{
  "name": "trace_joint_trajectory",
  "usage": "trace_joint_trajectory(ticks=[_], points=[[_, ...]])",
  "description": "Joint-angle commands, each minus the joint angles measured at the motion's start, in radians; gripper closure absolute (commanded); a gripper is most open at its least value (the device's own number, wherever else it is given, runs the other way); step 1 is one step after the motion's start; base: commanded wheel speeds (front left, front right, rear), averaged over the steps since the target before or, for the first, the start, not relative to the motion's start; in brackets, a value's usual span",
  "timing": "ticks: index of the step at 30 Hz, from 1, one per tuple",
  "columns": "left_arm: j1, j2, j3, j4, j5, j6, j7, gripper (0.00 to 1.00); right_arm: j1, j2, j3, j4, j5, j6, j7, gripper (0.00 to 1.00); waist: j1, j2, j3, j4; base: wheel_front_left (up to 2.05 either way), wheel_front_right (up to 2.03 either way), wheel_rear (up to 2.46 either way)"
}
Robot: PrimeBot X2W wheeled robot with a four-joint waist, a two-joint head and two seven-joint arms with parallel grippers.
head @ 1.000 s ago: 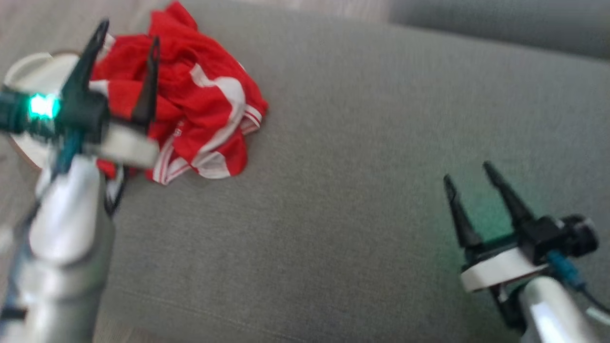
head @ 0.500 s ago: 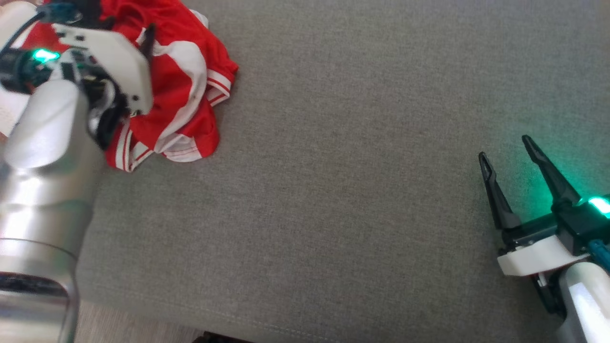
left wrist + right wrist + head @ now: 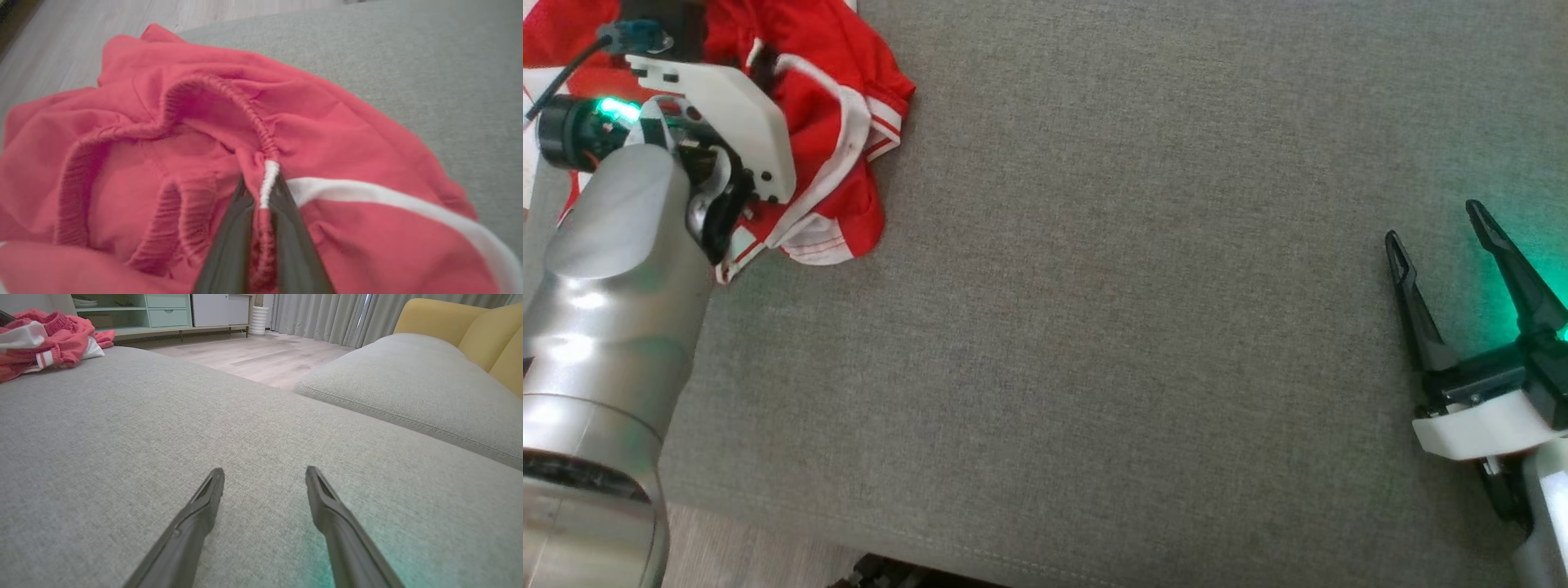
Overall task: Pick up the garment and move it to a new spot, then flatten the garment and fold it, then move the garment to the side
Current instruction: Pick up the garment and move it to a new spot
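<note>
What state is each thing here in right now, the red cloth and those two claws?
garment: crumpled in a heap on the grey cushion.
left fingers: closed, pinching a fold of the garment's elastic waistband.
right fingers: spread open, holding nothing, over bare cushion.
cabinet drawers: shut.

Head cam: steep look down on grey sofa seat [image 3: 1094, 327], garment [image 3: 817, 49] at top left. Left wrist cam: very close, along left gripper [image 3: 261, 179] onto same garment. Right wrist cam: low over sofa seat, facing across it toward floor [image 3: 253, 359]; garment far left, distant.
</note>
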Motion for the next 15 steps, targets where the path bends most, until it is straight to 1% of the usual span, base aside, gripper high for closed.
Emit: trace_joint_trajectory(ticks=[1, 3, 6, 11, 15], points=[[-0.045, 0.064, -0.016, -0.043, -0.028, 0.002, -0.038, 1.0, -0.01, 0.002, 0.032, 0.007, -0.001, 0.008, -0.005, 0.0, 0.0, 0.0, -0.011, -0.003, 0.0, 0.0, 0.0], [-0.051, 0.086, -0.054, -0.06, -0.049, 0.002, -0.059, 1.0, -0.018, 0.014, 0.043, 0.018, 0.0, 0.008, -0.005, 0.0, 0.0, 0.0, -0.034, -0.01, 0.0, 0.0, 0.0], [-0.06, 0.109, -0.082, -0.075, -0.077, 0.002, -0.081, 1.0, -0.022, 0.031, 0.054, 0.028, 0.004, 0.008, -0.005, 0.0, 0.0, 0.0, -0.069, -0.02, 0.0, 0.0, 0.0], [-0.103, 0.17, -0.153, -0.121, -0.112, 0.002, -0.132, 1.0, -0.028, 0.082, 0.071, 0.056, 0.012, 0.008, -0.005, 0.0, 0.0, 0.0, -0.181, -0.058, 0.0, 0.0, 0.0], [-0.149, 0.211, -0.217, -0.185, -0.128, 0.002, -0.144, 1.0, -0.019, 0.13, 0.077, 0.074, 0.022, 0.008, -0.005, 0.0, 0.0, 0.0, -0.277, -0.098, 0.0, 0.0, 0.0]])
